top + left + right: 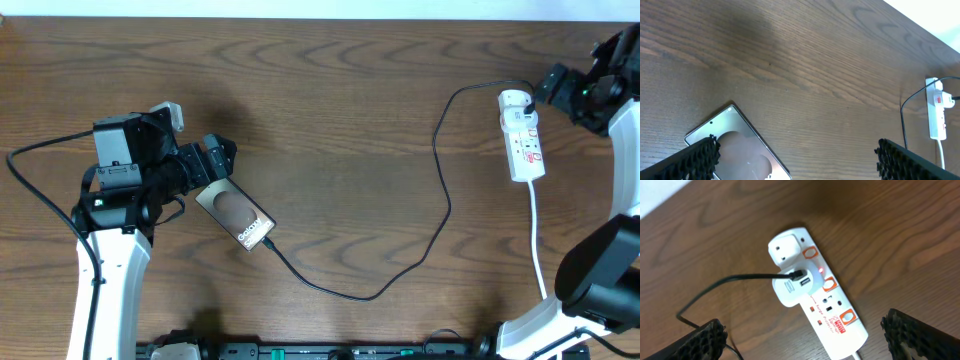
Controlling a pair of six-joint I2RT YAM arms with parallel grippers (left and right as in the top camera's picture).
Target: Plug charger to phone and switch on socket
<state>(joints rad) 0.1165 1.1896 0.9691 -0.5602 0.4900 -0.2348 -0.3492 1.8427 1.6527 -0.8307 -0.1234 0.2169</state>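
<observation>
The phone [236, 214] lies flat and slanted at the table's left; in the left wrist view [735, 145] its silver top end sits by my left finger. The black charger cable [440, 200] runs from the phone's lower right end, loops across the table and ends at a white adapter [790, 287] in the socket [525, 135]. A small red light [820, 270] glows on the socket [835, 315]. My left gripper [215, 160] [797, 160] is open well above the phone's upper left end. My right gripper [553, 85] [805, 340] is open and empty above the socket's rounded end.
The socket's thick white cord [538, 240] runs toward the table's near edge on the right. The socket [936, 107] and cable [902, 120] also show far right in the left wrist view. The table's far edge is close behind the socket.
</observation>
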